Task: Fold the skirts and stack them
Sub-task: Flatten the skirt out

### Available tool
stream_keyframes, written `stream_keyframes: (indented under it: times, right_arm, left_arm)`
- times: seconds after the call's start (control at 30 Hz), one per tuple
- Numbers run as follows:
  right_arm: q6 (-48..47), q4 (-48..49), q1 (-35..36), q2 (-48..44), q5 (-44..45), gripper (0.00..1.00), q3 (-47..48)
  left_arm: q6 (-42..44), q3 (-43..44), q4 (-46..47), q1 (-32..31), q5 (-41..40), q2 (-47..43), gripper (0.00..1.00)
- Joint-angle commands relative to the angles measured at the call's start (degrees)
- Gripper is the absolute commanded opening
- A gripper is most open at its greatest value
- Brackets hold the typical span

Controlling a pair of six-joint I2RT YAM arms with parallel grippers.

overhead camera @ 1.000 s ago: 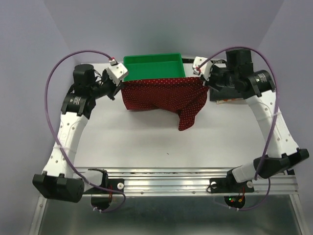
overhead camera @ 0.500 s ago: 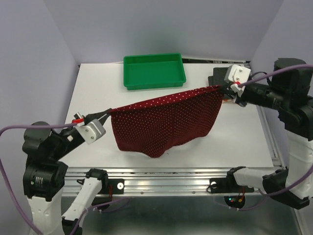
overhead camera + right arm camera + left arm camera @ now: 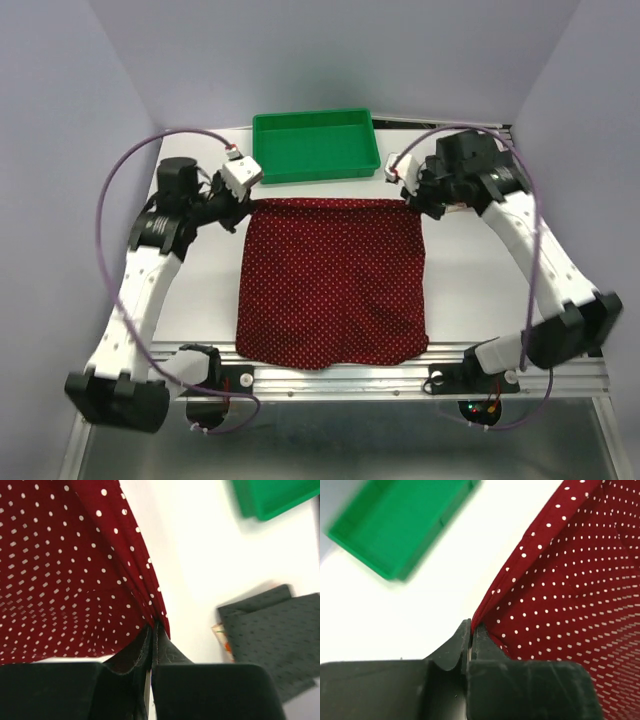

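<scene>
The dark red skirt with white dots point(image 3: 332, 280) hangs spread in the air above the white table, its near hem reaching the table's front edge. My left gripper point(image 3: 250, 198) is shut on its far left corner, and the wrist view shows the cloth edge point(image 3: 530, 580) pinched between the tips of that gripper point(image 3: 471, 626). My right gripper point(image 3: 410, 196) is shut on the far right corner, with the gripper point(image 3: 154, 625) clamping the red cloth point(image 3: 75, 570). A folded charcoal-grey skirt point(image 3: 270, 630) lies beside it on an orange-and-white patterned one point(image 3: 222, 636).
The green tray point(image 3: 315, 172) stands at the back of the table, just beyond the red skirt's far edge. The right arm hangs over the folded pile at the back right. Bare table point(image 3: 200, 290) shows left and right of the spread skirt.
Half a second ago the red skirt hung stretched in the air between both raised grippers. Now it hangs spread out above the table, with both grippers lower but still raised at its far corners.
</scene>
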Motion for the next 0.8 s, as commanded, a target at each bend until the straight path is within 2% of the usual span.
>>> stream_keyframes:
  times: [0.0,0.17,0.27,0.33,0.37,0.4,0.43,0.47,0.5,0.53,0.57,0.6,0.63,0.77]
  right_arm:
    - [-0.8,11.8,-2.3,9.5,9.8,0.01,-2.2]
    - [0.2,16.1,-2.3,24.7,9.6,0.01,2.8]
    - [2.5,18.8,-2.3,33.2,11.2,0.07,7.1]
    - [4.0,20.9,-2.3,36.9,12.0,0.23,10.7]
    - [6.2,21.7,-2.3,40.1,12.8,0.43,12.2]
    - [7.0,21.7,-2.3,41.6,13.1,0.5,13.7]
    - [7.8,21.7,-2.3,42.7,13.5,0.52,16.5]
    - [9.5,21.9,-2.3,44.3,13.9,0.62,17.8]
    - [10.3,22.2,-2.3,44.8,14.5,0.68,18.7]
    - [10.8,22.3,-2.3,45.0,15.2,0.72,19.5]
    - [11.7,22.4,-2.3,44.9,16.6,0.8,20.3]
    - [11.9,22.9,-2.3,44.0,17.4,0.83,20.3]
    - [12.2,23.3,-2.3,43.0,18.3,0.84,19.8]
    - [12.6,23.2,-2.3,36.6,16.8,0.85,15.3]
  left_arm:
    - [-2.2,-3.6,8.7,0.1,-10.6,11.1,0.0]
    - [-4.0,-4.7,18.9,-0.3,-13.1,23.1,0.09]
    - [-5.5,-1.6,21.7,-0.3,-14.6,30.3,0.1]
    - [-7.1,1.2,22.5,-0.3,-15.7,35.3,0.11]
    - [-7.7,3.3,22.8,-0.3,-16.3,36.7,0.14]
    - [-8.8,4.4,23.0,-0.3,-16.6,39.0,0.16]
    - [-9.5,5.3,23.0,-0.3,-16.9,39.9,0.22]
    - [-10.2,6.7,23.1,-0.3,-17.1,41.0,0.26]
    - [-11.3,7.2,23.1,-0.3,-17.0,41.2,0.42]
    - [-11.3,7.4,23.0,-0.3,-16.9,41.1,0.42]
    - [-11.9,7.5,22.7,-0.3,-16.8,40.7,0.63]
    - [-12.0,7.3,22.6,-0.3,-17.1,40.1,0.65]
    - [-12.0,6.9,22.4,-0.3,-17.7,38.3,0.72]
    - [-11.0,3.4,21.0,-0.3,-21.0,31.5,0.72]
